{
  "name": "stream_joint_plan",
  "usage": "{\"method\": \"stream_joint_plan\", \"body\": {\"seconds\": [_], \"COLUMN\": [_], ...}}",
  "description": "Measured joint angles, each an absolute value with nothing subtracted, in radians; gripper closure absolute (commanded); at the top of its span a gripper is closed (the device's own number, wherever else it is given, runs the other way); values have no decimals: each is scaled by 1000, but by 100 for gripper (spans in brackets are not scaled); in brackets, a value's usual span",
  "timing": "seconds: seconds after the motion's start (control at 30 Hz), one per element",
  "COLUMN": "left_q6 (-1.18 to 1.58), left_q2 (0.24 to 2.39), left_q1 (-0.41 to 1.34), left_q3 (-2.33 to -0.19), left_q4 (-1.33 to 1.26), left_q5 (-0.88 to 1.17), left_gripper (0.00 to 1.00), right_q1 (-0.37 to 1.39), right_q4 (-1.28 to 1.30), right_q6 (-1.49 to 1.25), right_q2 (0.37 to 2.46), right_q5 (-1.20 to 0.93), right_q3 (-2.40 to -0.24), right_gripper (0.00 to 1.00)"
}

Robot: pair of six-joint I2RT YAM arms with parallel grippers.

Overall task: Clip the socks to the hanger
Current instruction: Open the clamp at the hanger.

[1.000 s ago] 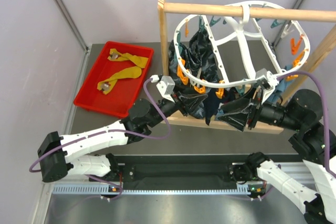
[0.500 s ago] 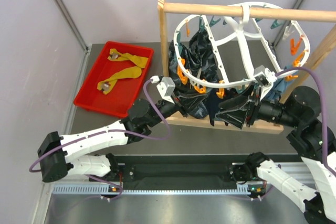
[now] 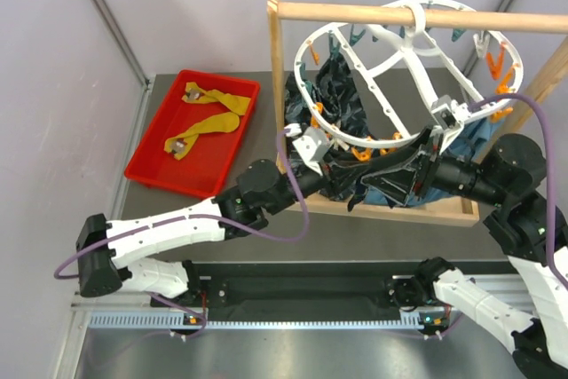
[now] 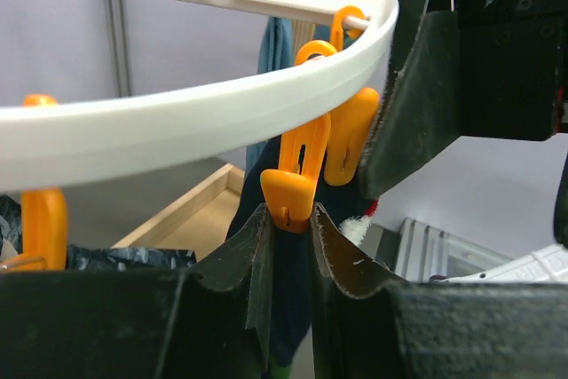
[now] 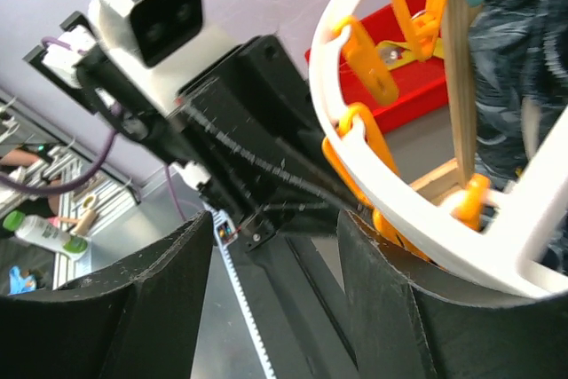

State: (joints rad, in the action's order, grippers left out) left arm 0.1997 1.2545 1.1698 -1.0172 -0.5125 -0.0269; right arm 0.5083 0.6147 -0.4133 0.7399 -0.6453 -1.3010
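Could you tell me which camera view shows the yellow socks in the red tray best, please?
Top external: both yellow socks lie fully visible in the red tray. The right wrist view catches only a yellow sliver behind the hanger; the left wrist view shows none.

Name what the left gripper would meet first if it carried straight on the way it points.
The orange clip on the white hanger; its tip sits inside the left gripper, perhaps touching.
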Motion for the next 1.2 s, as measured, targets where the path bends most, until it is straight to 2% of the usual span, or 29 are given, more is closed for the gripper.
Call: {"method": "stream_joint_plan", "body": {"seconds": [0.27, 0.53, 1.03, 1.2], "left_q6": [100, 62, 50, 50], "left_q2": [1335, 1376, 1380, 1386], "left_q1": [1296, 1325, 1333, 1334], "left_q3": [-1161, -1217, -1230, -1242], "left_q4": [-316, -228, -207, -207], "left_q5": [-213, -283, -305, -305], "left_gripper": [100, 100, 100, 100], "right_q1": [509, 509, 511, 511], "right_q4": [700, 771, 876, 858], "right_q6": [-392, -347, -274, -274], "right_q2": [711, 709, 737, 738], "right_q5": [-519, -432, -326, -319], "right_q3": [-1332, -1358, -1396, -1387], "right_gripper": [37, 35, 39, 44]}}
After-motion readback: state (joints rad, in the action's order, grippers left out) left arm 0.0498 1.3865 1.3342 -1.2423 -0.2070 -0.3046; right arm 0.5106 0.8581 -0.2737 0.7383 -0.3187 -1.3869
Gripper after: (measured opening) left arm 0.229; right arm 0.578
